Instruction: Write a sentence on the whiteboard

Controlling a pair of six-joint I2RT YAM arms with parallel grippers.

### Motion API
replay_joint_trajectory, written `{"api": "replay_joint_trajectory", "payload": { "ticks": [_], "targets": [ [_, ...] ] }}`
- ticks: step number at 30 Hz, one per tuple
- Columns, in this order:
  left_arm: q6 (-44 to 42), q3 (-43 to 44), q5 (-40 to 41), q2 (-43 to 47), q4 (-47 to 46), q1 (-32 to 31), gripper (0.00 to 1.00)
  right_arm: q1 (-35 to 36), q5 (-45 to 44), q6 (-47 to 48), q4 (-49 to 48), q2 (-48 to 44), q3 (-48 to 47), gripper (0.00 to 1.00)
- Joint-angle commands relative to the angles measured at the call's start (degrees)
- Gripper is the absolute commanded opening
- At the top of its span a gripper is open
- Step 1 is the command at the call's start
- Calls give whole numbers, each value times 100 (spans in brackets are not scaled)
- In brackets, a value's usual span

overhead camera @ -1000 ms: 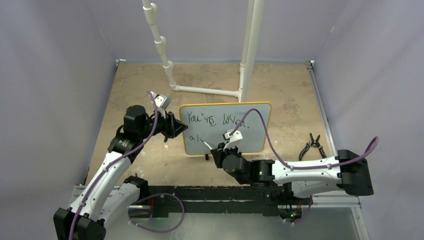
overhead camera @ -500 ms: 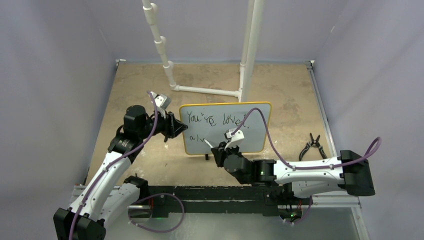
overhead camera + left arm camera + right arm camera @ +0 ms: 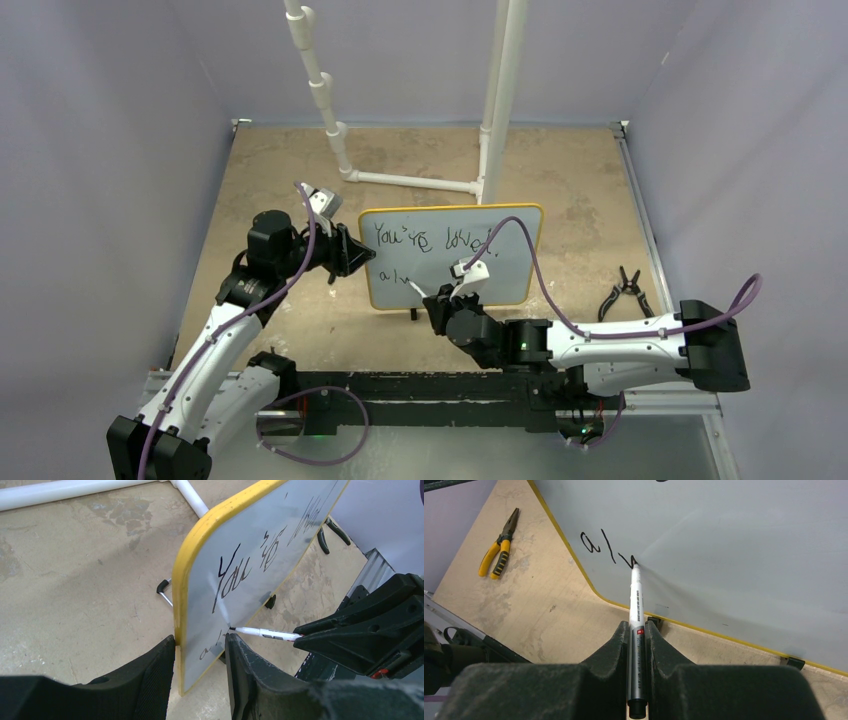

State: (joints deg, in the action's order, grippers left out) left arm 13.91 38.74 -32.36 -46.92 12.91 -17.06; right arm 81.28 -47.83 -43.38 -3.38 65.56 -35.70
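Note:
The whiteboard (image 3: 505,265), yellow-framed, stands upright on the table. The sentence (image 3: 425,240) reads "You're loved" on the top line, with "al" and a fresh stroke (image 3: 599,547) started below it. My left gripper (image 3: 358,255) clamps the board's left edge, one finger behind the frame and one on the face (image 3: 200,650). My right gripper (image 3: 432,300) is shut on a white-and-grey marker (image 3: 637,610). The marker's black tip touches the board (image 3: 734,545) just right of "al". The marker also shows in the left wrist view (image 3: 265,633).
Yellow-handled pliers (image 3: 622,292) lie on the table left of the board; they also show in the right wrist view (image 3: 499,545). A white PVC pipe frame (image 3: 420,182) stands just behind the board. The board's black foot (image 3: 654,621) sits near the marker.
The marker tip has crept slightly right along the lower line, adding a small stroke after "al". The left arm and the board have not moved.

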Motion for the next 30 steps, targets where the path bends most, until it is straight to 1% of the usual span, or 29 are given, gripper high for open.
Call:
{"api": "replay_joint_trajectory", "payload": {
  "ticks": [1, 11, 22, 24, 28, 30],
  "targets": [
    [-64, 37, -58, 60, -157, -52, 40, -33, -330, -53, 183, -15, -210, 0],
    [-64, 37, -48, 60, -148, -52, 40, -29, -530, 264, 85, -183, -327, 0],
    [-66, 37, -36, 58, -147, -52, 40, -32, -511, 282, 45, -197, -298, 0],
    [-68, 37, -36, 60, -148, -52, 40, -28, -335, 418, -125, -344, -171, 0],
    [-72, 37, -41, 68, -148, -52, 40, -4, 127, 946, -870, -809, 185, 0],
    [-73, 37, -36, 68, -139, -52, 40, -5, 156, 971, -935, -864, 251, 0]
  ]
}}
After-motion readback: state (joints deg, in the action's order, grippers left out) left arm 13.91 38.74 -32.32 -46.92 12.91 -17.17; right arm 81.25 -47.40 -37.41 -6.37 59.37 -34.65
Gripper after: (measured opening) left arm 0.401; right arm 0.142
